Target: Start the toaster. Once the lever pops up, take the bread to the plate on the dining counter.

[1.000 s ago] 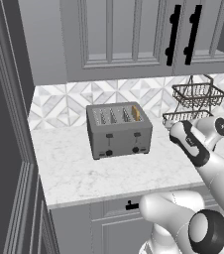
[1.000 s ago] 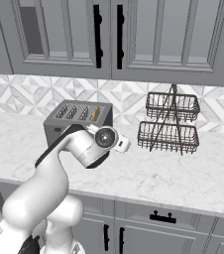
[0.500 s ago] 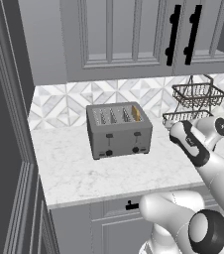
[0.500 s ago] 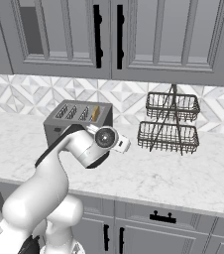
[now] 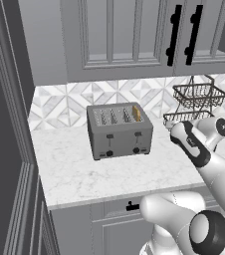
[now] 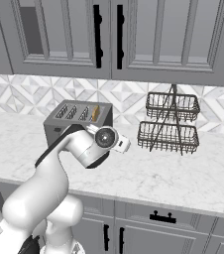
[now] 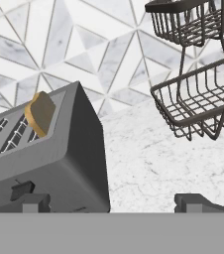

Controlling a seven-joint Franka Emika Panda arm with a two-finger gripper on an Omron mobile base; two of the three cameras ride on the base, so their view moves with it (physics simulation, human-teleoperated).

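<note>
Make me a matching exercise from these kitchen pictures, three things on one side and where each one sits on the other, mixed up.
Things:
1. bread
2. lever
3. wire basket rack

Places:
A. on the counter, right of the toaster
B. sticking up from the toaster's rightmost slot
C. on the toaster's front face, right-hand side

Pairs: 1-B, 2-C, 3-A

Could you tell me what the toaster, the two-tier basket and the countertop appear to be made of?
The toaster looks like brushed grey metal, with fine streaks on its sides. The two-tier basket seems to be thin dark wire, an open see-through mesh. The countertop looks like white marble or a stone imitation, with faint grey veins.
</note>
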